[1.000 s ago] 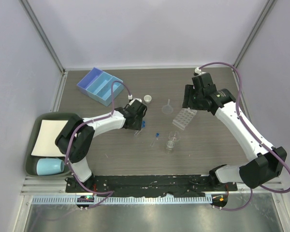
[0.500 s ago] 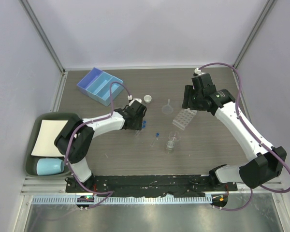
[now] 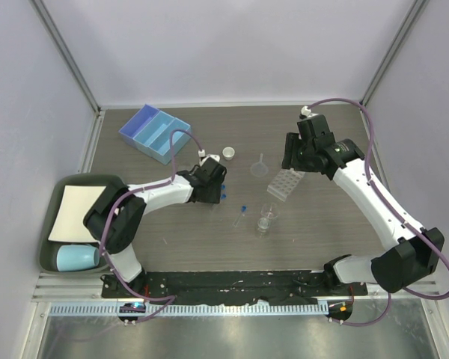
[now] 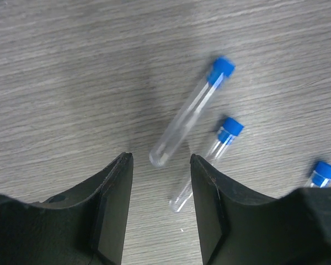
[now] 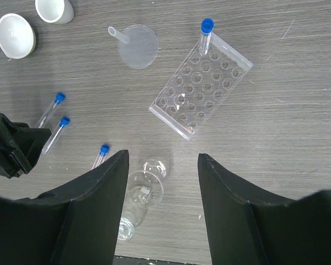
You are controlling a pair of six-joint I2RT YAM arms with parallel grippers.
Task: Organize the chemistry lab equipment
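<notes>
- The clear plastic tube rack (image 5: 201,91) lies flat on the grey table (image 3: 314,247), right of its centre. One blue-capped test tube (image 5: 205,34) stands upright in the corner hole at the rack's 12 o'clock in the right wrist view.
- Three loose test tubes (image 4: 190,113) lie on the table at the rack's 8 o'clock, caps toward 1 o'clock in the left wrist view. Two lie close together and almost parallel; the third sits apart at their 4 o'clock, mostly hidden.
- The clear funnel (image 5: 137,45) rests at the rack's 10 o'clock, near it but not touching.
- The glass beaker (image 5: 142,193) stands upright at the rack's 7 o'clock.
- A white dish (image 5: 15,34) and a second white dish (image 5: 52,9) sit side by side at the funnel's 9 to 10 o'clock.
- The left gripper (image 4: 160,159) hangs over the loose tubes, jaws partly apart and clamping nothing. One tube's rounded end shows in the gap; whether a finger touches it I cannot tell.
- The right gripper (image 5: 163,154) hovers above the beaker and rack, jaws wide and empty.
- A blue divided tray (image 3: 155,133) sits at the table's 10 o'clock corner. A green bin (image 3: 45,247) at the 8 o'clock edge holds a white sheet (image 3: 75,212) and a pale-blue cup (image 3: 77,258).
</notes>
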